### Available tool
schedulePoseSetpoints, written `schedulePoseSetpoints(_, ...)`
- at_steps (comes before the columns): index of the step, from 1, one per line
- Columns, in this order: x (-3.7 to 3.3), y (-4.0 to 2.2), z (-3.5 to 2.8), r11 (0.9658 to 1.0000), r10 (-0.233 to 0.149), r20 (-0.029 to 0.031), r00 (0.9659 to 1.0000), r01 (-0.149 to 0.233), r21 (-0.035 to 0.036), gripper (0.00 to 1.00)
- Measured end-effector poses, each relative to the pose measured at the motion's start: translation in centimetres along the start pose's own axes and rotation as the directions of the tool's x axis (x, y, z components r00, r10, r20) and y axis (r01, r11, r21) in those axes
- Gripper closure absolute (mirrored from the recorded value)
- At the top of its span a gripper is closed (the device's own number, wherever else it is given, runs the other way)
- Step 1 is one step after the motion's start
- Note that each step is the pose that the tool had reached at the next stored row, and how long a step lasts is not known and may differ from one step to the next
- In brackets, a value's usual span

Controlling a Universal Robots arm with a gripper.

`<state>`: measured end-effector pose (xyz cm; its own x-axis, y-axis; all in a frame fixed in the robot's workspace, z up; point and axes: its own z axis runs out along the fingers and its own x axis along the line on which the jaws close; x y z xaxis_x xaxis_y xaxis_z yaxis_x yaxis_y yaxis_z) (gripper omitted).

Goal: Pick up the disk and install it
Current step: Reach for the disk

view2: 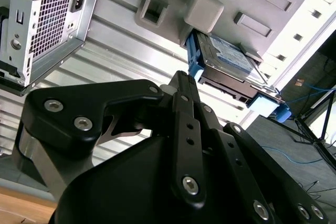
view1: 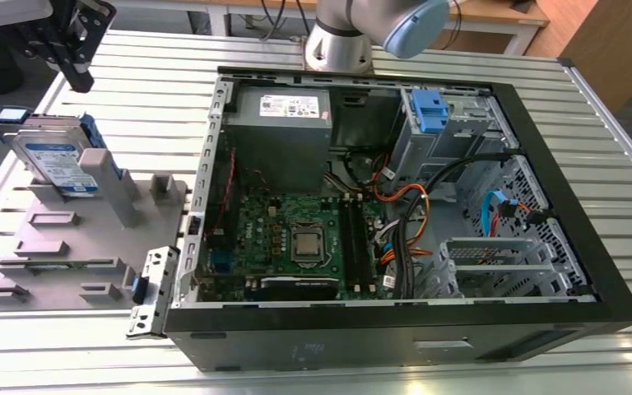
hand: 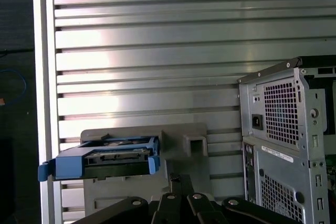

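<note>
The gripper (view1: 79, 79) hangs over the worktop (view1: 621, 156), jaws together and clamped on nothing. The disk (view1: 58, 163) stands tilted on edge in a grey holder (view1: 69, 247), with its blue-and-white label facing out. In the exterior view, the disk is at about 6 o'clock from the gripper and apart from it, and at 9 o'clock from the open computer case (view1: 563, 210). In both wrist views the disk (view2: 226, 59) (hand: 113, 158) shows its blue rails beyond the gripper (view2: 180, 75) (hand: 176, 178).
</note>
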<state>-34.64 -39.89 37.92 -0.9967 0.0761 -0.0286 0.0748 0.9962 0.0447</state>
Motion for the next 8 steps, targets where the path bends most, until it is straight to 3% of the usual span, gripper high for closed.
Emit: schedulePoseSetpoints(8, 0.11, -0.01, 0.0, 1.0, 0.0, 0.0001, 1.0, 0.0, 0.0, 0.89)
